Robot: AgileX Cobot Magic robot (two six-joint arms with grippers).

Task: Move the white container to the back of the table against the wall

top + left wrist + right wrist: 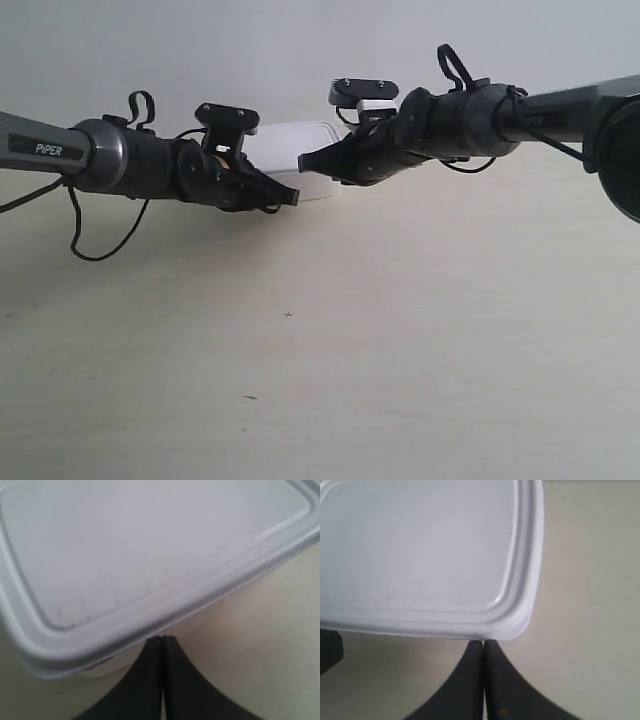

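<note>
The white container [297, 145] stands on the table [400, 350] far back, close to the wall [300, 50], between two arms. The gripper of the arm at the exterior view's left [290, 198] and that of the arm at the exterior view's right [306, 160] both point at its front. In the left wrist view my left gripper [162, 637] is shut, its tips touching the container [150, 555] just under the lid rim. My right gripper [483, 641] is shut too, tips against a rounded lid corner of the container [420, 550]. Neither holds anything.
Black cables [100, 250] hang from both arms. A few tiny dark marks dot the tabletop [288, 315]. A dark shape [330, 650] shows at the edge of the right wrist view beside the container; I cannot tell what it is.
</note>
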